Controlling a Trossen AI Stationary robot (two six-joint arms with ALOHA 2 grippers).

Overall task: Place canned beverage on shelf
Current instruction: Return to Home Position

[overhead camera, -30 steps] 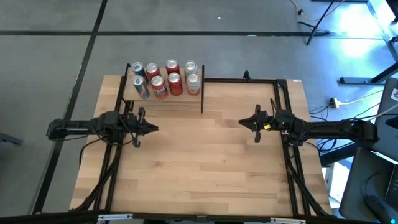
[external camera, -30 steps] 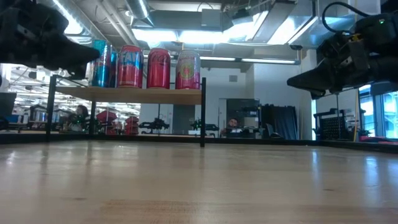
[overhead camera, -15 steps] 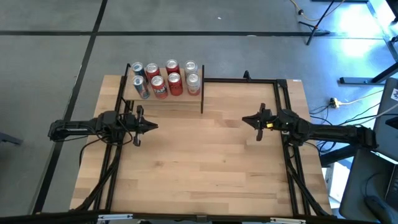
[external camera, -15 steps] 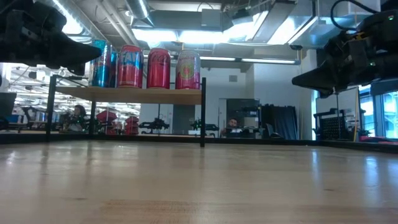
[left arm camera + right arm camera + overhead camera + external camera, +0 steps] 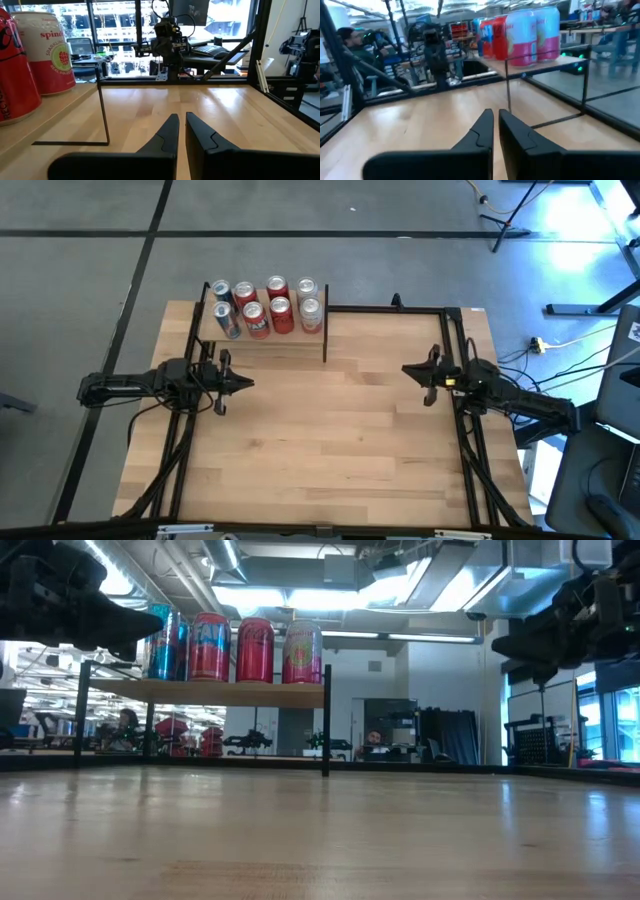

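Several cans stand upright in two rows on the shelf, a small raised light-wood board on thin black posts at the table's far left; they also show in the low view. My left gripper is shut and empty, above the table just in front of the shelf. My right gripper is shut and empty, above the table near its right edge. In the left wrist view the nearest cans stand beside the gripper.
A thin black metal frame runs along the table's far and side edges. Bare wooden tabletop lies between and in front of the two grippers. A person shows beyond the table in the right wrist view.
My right gripper has drawn back toward the table's right edge, staying shut and empty. The cans and the shelf have kept still.
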